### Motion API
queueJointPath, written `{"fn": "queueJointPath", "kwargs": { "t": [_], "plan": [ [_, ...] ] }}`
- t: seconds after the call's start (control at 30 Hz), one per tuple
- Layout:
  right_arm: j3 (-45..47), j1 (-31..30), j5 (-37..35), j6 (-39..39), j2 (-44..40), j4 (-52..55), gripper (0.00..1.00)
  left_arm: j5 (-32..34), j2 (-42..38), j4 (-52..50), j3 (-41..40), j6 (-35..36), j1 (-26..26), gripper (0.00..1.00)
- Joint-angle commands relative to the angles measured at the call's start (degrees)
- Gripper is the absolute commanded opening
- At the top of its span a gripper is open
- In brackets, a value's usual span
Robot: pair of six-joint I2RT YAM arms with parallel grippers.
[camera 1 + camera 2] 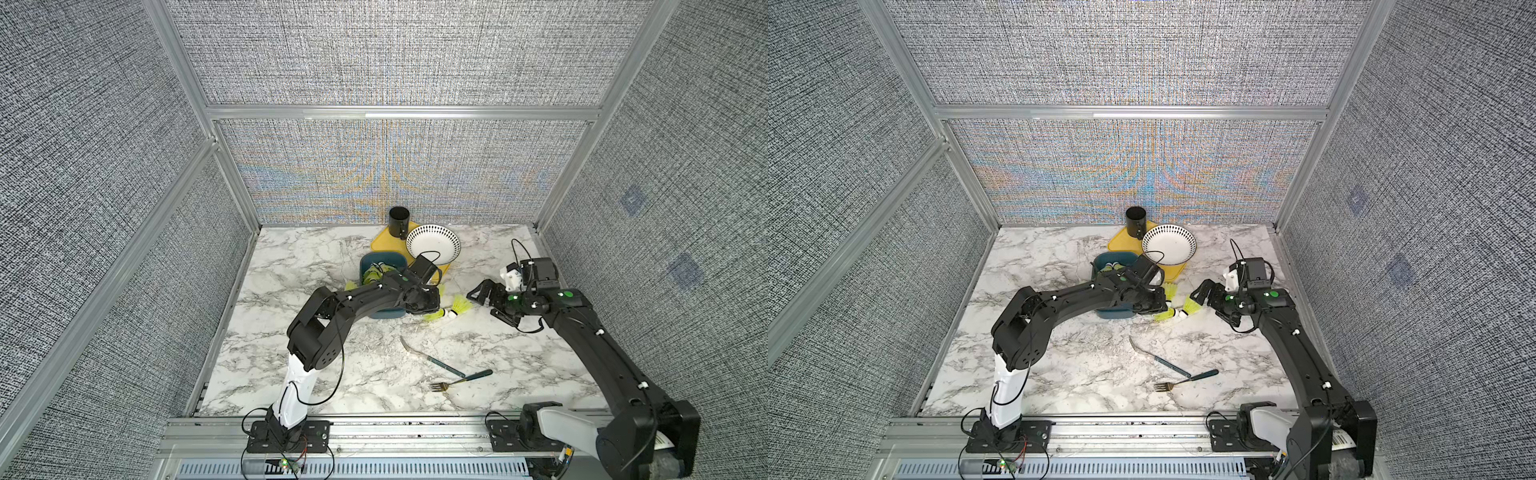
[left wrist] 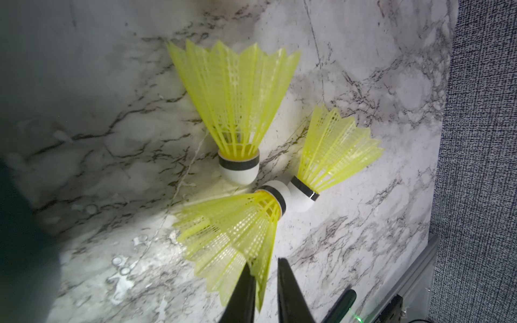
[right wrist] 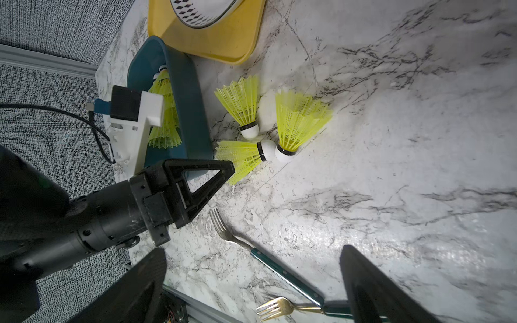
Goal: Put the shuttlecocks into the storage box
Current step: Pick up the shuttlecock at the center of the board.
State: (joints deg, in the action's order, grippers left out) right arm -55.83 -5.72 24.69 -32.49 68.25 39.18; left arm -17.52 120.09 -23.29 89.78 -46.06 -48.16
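The left tool (image 2: 263, 263) sits narrow around the skirt of a shuttlecock (image 2: 232, 232) on the counter (image 2: 98, 125), grip unclear; the right tool (image 3: 253, 250) hangs wide and empty.

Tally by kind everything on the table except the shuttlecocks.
Teal-handled metal forks: 2
White bowl with black-patterned rim: 1
Flat yellow tray: 1
Black cylindrical cup: 1
Dark teal rectangular storage box: 1
Total: 6
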Motion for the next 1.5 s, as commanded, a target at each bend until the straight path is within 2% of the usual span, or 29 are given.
{"fn": "queueJointPath", "kwargs": {
  "t": [0.0, 0.1, 0.57, 0.8, 1.13, 1.47],
  "plan": [
    [-0.42, 0.08, 0.67, 0.28, 0.36, -0.33, 0.98, -0.13, 0.23, -0.71, 0.31, 0.45, 0.08, 0.14],
    [-0.47, 0.09, 0.74, 0.41, 0.49, -0.59, 0.98, 0.02, -0.09, -0.66, 0.11, 0.11, 0.09, 0.02],
    [-0.33, 0.09, 3.36, 0.63, 0.85, -2.13, 0.98, 1.52, -8.71, 0.41, -4.12, -5.35, 0.08, 0.02],
    [-0.66, -0.16, 9.80, 1.74, 0.86, -4.53, 0.99, 4.78, -15.72, 0.62, -9.37, -10.30, 0.09, 0.02],
    [-2.13, -2.64, 15.28, 2.14, 2.70, -7.68, 0.99, 13.45, -26.66, 2.06, -17.59, -19.91, 0.09, 0.02],
    [-5.15, -10.18, 18.35, 2.76, 8.48, -11.31, 0.99, 29.28, -36.81, 0.70, -25.49, -34.68, 0.22, 0.02]
  ]
}}
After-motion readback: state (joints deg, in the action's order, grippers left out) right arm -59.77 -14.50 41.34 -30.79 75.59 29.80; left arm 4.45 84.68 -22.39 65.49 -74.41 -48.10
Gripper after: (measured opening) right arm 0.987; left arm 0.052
